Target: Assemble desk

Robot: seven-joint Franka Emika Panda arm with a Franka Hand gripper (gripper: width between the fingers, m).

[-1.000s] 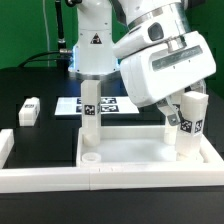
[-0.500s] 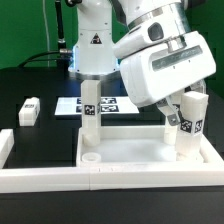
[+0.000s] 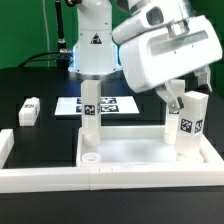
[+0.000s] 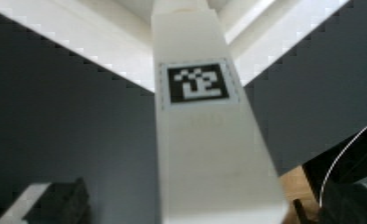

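The white rimmed tabletop panel (image 3: 130, 150) lies flat near the front of the table. Three white block legs stand upright in it, one at the exterior view's left (image 3: 90, 112) and two at its right (image 3: 190, 125), each with a black-and-white tag. A fourth leg (image 3: 28, 110) lies loose on the black table at the left. My gripper (image 3: 180, 98) hangs just above one right leg's top. In the wrist view that leg (image 4: 201, 110) runs between my fingers (image 4: 55, 203), with a gap on each side. The gripper (image 4: 189, 205) is open.
The marker board (image 3: 110, 103) lies flat behind the tabletop, in front of the robot's white base (image 3: 92, 45). A long white L-shaped border rail (image 3: 45, 178) runs along the front edge and round the left corner.
My gripper and wrist have risen, uncovering more of the right legs. The legs and tabletop have not moved.
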